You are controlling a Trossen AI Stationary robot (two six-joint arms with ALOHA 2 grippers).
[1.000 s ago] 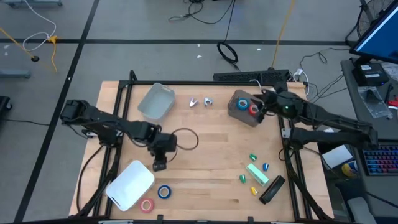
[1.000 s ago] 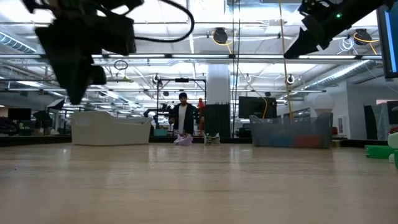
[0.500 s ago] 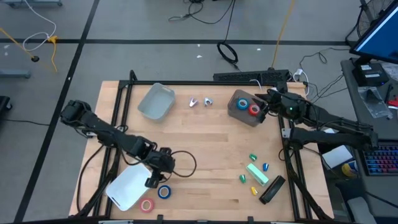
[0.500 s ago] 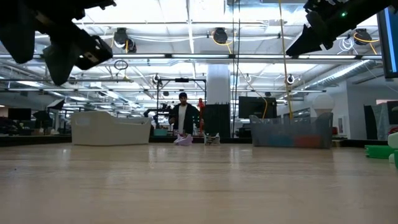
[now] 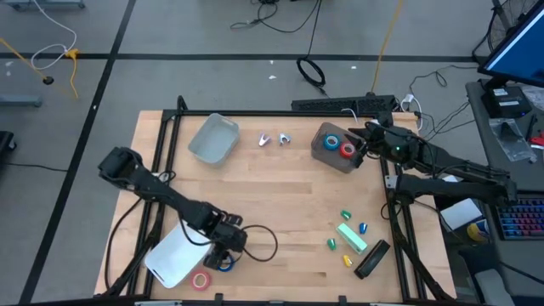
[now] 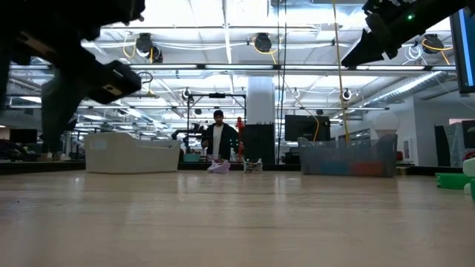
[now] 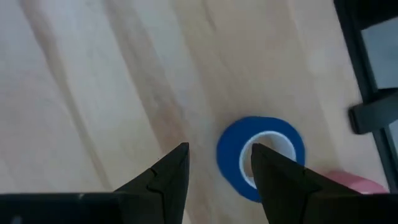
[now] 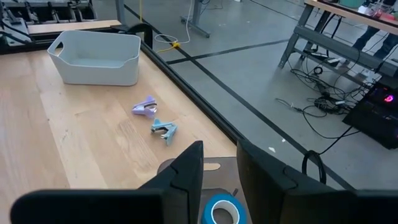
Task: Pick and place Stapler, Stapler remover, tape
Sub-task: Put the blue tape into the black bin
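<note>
Your left gripper (image 5: 223, 257) has moved a lot: a second ago it was near the middle left of the top picture, and now it sits low down at the lower left, right over the blue tape roll (image 7: 261, 157). Its fingers (image 7: 168, 177) are open, and you can see in the left wrist picture that one finger is on bare wood and the other is over the hole in the blue roll. It has nothing in its hold. A pink tape roll (image 5: 201, 280) lies just beside the blue one, and the white bin (image 5: 174, 255) is next to both. Your right gripper (image 5: 364, 143) has stayed put at the upper right, over the grey bin (image 5: 330, 155). Its fingers (image 8: 186, 171) have a small gap and hold nothing. That bin has a blue roll (image 8: 221, 211) and a red roll (image 5: 347, 150) inside. The two small staple removers (image 8: 155, 119) lie on the wood at the top middle, near the pale bin (image 5: 213, 139). The black stapler (image 5: 371, 258) lies at the lower right, by the green bits (image 5: 350, 236).
</note>
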